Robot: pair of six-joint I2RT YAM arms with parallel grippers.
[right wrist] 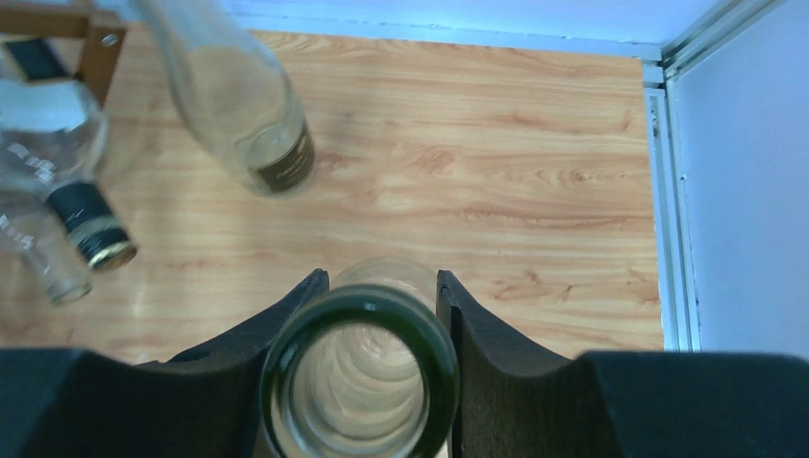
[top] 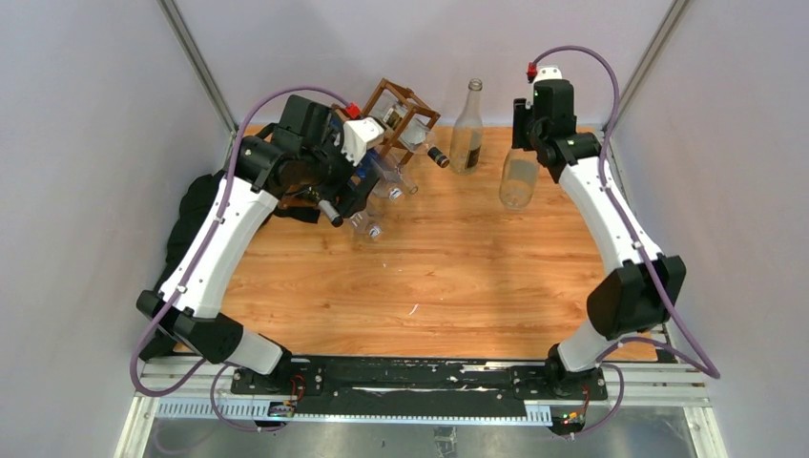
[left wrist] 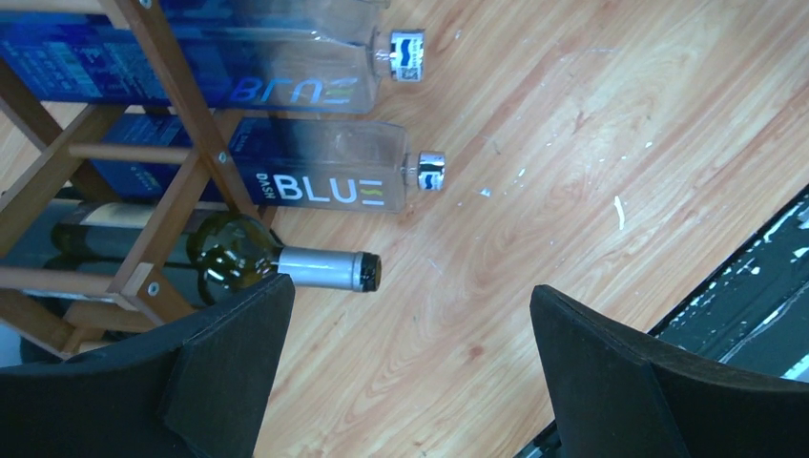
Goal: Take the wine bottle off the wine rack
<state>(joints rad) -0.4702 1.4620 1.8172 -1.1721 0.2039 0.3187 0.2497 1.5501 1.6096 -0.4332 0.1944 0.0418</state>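
The dark brown wooden wine rack [top: 405, 103] stands tilted at the back left and holds several bottles lying with their necks toward the front right. In the left wrist view its bars [left wrist: 181, 114] hold two blue-labelled clear bottles [left wrist: 286, 186] and a green wine bottle with a silver foil neck [left wrist: 320, 268]. My left gripper [top: 336, 202] is open and empty [left wrist: 412, 286], just in front of that green bottle's neck. My right gripper [top: 531, 129] is shut on the neck of a clear bottle [top: 518, 181] held in the air right of the rack; its green-rimmed mouth [right wrist: 358, 372] sits between the fingers.
A tall clear bottle [top: 467, 129] stands upright between the rack and the held bottle, and it also shows in the right wrist view [right wrist: 238, 105]. A bottle neck with a black and gold cap [right wrist: 91, 224] sticks out of the rack. Walls enclose the back and sides.
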